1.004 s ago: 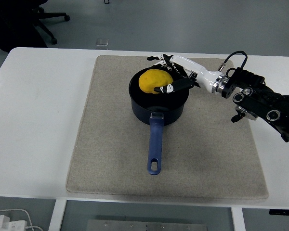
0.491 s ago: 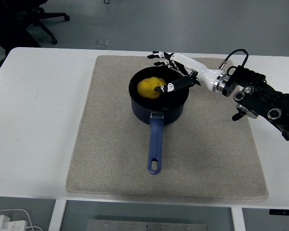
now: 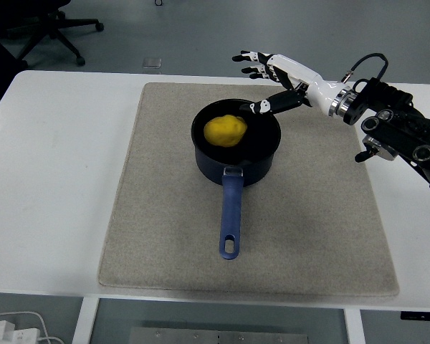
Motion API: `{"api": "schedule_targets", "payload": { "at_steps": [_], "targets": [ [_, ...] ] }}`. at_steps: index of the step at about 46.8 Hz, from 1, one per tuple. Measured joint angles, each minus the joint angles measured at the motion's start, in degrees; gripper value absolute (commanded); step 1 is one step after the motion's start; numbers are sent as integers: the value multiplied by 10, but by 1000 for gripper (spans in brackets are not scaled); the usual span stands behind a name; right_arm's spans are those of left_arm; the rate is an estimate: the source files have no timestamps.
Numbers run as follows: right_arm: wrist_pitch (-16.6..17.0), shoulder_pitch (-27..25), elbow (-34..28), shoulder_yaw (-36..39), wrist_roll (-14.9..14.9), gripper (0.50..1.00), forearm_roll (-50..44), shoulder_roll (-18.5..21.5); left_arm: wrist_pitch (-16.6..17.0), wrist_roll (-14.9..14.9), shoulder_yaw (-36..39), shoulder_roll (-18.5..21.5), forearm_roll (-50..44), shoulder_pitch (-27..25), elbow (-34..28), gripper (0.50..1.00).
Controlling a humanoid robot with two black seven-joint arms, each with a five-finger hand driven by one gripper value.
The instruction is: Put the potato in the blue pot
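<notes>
Potato (image 3: 225,130) lies in blue pot (image 3: 236,162), seemingly clear of right hand's (image 3: 271,73) fingers.

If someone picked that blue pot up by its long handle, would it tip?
Probably forward a little: the blue pot has its bowl and the potato at the far end from the handle. The rounded potato would likely roll inside. The pot looks rigid, so no flexing.

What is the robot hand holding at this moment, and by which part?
Nothing. The right robot hand is open above the blue pot's far rim, clear of the potato lying inside.
</notes>
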Motion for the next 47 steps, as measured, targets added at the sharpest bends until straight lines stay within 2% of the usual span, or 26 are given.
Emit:
{"api": "schedule_targets", "payload": {
  "at_steps": [4,14,18,26,29,33,40,47],
  "targets": [
    [2,-3,-3,22,0,926,40,0,0,0,0,0,0,0,0,996],
    [2,-1,-22,23,-9,926,162,-2,0,0,0,0,0,0,0,996],
    [2,-1,-38,23,-44,924,184,-2,0,0,0,0,0,0,0,996],
    [13,-11,-63,26,-173,926,299,-1,0,0,0,0,0,0,0,996],
    [24,-13,-66,25,-201,926,358,-2,0,0,0,0,0,0,0,996],
    [30,-14,-70,23,-217,930,417,-7,0,0,0,0,0,0,-1,996],
    [42,-13,-75,27,-230,930,448,-27,0,0,0,0,0,0,0,996],
    [45,-12,-83,27,-252,930,526,-36,0,0,0,0,0,0,0,996]
  ]
}}
